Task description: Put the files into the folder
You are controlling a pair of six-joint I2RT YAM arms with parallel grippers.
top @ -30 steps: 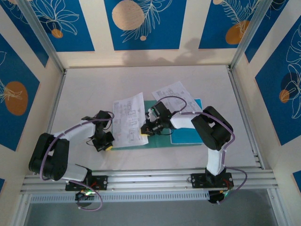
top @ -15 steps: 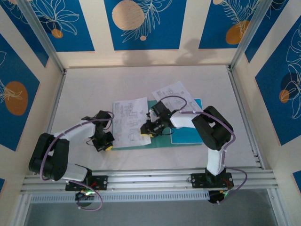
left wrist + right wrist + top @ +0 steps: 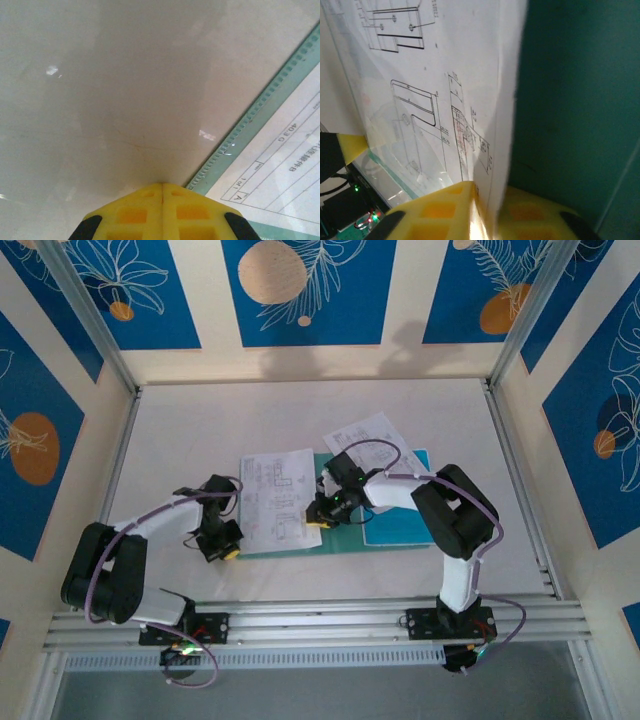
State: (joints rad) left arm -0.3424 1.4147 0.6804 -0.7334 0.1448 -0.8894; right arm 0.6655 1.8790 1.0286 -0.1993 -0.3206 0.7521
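The printed sheet, tilted up a second ago, now lies nearly flat on the green folder, its right edge pinched in the almost-closed right tool, while the left tool hangs shut and empty over the counter beside the folder's left edge.

Bright, even overhead light fills the top view, casting soft arm shadows on the back wall. The left wrist view shows small glare specks and a broad soft shadow on the table. The right wrist view is dimmer, and its printed sheet blurs near the lens
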